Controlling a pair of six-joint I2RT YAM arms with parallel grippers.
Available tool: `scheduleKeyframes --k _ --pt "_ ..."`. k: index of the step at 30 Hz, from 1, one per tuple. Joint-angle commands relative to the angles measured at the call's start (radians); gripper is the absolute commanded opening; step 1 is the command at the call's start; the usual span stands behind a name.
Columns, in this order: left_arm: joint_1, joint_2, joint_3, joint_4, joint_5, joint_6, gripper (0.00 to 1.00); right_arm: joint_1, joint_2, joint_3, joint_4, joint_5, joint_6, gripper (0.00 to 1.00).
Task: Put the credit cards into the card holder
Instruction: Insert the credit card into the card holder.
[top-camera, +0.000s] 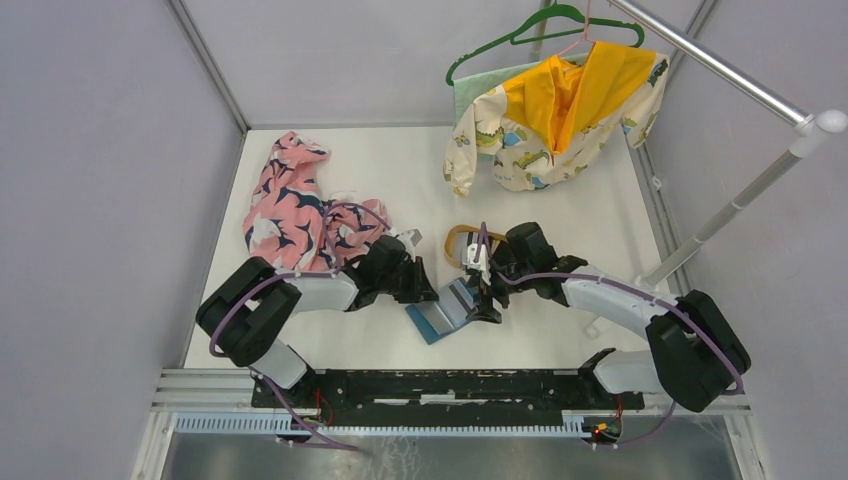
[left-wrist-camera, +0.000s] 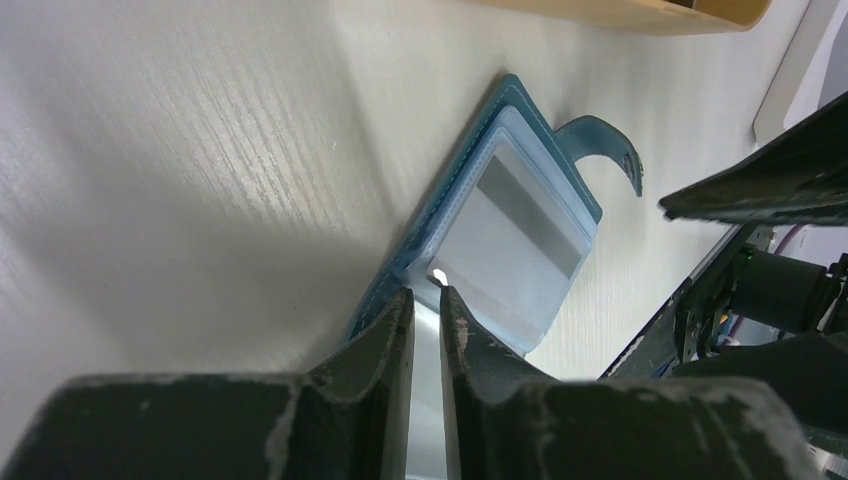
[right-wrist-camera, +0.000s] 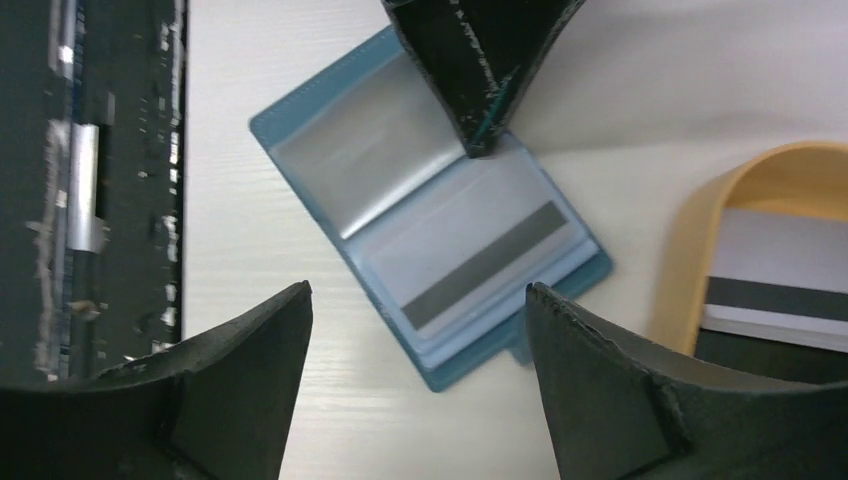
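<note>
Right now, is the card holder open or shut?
Open. The card holder lies spread, both inner pocket pages showing, a striped card in one.

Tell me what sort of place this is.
Probably a lab robot test cell: plain grey panel walls boxing in a white table, a clothes rail with hangers, and staged props like the teal card holder.

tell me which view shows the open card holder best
Right wrist: it looks straight down on the card holder, both halves open, a striped card in one sleeve. Left wrist sees it slanted, the left gripper hiding its near end. Top external shows it small and partly covered.
</note>
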Motion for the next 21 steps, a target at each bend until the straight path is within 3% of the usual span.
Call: scheduleKeyframes --k 1,5,10,21 --pt "-0.027 0.020 -0.018 0.044 -0.026 0.039 0.22 0.005 -0.010 -0.040 0.158 -0.056 0.249 0.81" --pt "-0.051 0.059 -0.007 0.064 -0.029 0.029 0.22 0.005 0.037 -0.039 0.211 0.083 0.405 0.72" --pt "-0.061 0.085 0.002 0.084 -0.029 0.018 0.22 0.005 0.122 -0.005 0.174 0.146 0.491 0.65" --pt "-0.061 0.102 0.016 0.078 -0.035 0.027 0.22 -0.035 0.169 0.031 0.103 0.236 0.543 0.68"
